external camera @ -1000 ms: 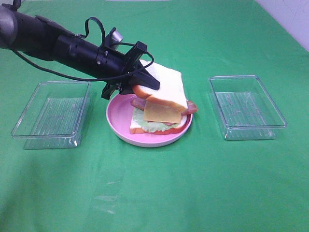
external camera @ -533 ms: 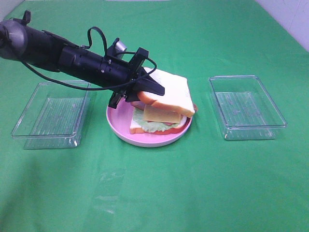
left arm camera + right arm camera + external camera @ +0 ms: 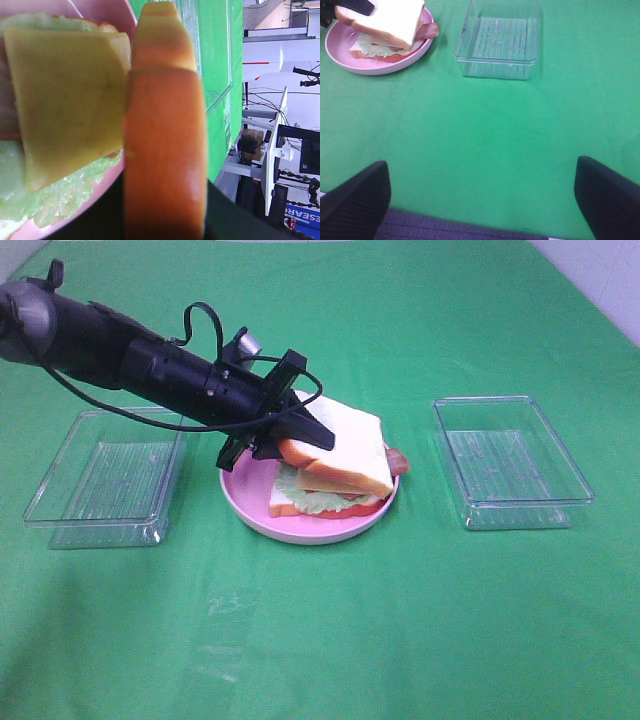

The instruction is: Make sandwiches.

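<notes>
One top bread slice (image 3: 345,445) was held clamped by the left gripper (image 3: 300,432) over one sandwich (image 3: 325,495) on one pink plate (image 3: 250,502), flanked by two clear trays (image 3: 105,480); the right gripper (image 3: 482,200) was spread wide, empty.

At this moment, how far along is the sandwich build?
Done: bottom bread, lettuce, bacon and cheese are stacked on the pink plate. In hand: the left gripper holds the top slice tilted over the stack. Left: lay it flat and release. Right gripper open, idle.
</notes>
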Controlling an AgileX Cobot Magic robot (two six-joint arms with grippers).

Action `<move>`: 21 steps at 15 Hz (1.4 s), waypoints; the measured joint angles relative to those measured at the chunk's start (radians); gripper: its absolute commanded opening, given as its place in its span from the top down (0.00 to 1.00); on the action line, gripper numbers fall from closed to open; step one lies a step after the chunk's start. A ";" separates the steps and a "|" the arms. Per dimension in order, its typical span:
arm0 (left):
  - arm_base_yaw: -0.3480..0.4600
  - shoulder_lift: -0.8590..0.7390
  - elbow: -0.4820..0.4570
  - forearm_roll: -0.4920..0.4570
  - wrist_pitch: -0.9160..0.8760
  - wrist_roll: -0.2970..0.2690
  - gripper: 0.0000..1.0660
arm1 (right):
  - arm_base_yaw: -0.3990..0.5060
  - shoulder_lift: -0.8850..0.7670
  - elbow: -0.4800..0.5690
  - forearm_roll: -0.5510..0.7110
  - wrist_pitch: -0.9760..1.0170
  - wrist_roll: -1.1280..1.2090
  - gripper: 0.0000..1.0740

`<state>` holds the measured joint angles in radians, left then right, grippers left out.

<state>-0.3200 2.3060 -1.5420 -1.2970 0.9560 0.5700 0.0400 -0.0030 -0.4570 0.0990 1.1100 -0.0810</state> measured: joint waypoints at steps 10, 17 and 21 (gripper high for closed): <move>0.000 0.000 -0.090 0.128 0.050 -0.136 0.24 | 0.000 0.000 0.000 0.000 -0.001 0.000 0.11; -0.001 -0.002 -0.445 0.759 0.249 -0.580 0.19 | 0.000 0.000 0.000 0.000 -0.001 0.000 0.11; -0.001 -0.050 -0.473 1.051 0.254 -0.678 0.15 | 0.000 0.000 0.000 0.000 -0.001 0.000 0.11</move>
<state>-0.3210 2.2560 -2.0150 -0.2460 1.2100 -0.1080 0.0400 -0.0030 -0.4570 0.0990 1.1090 -0.0810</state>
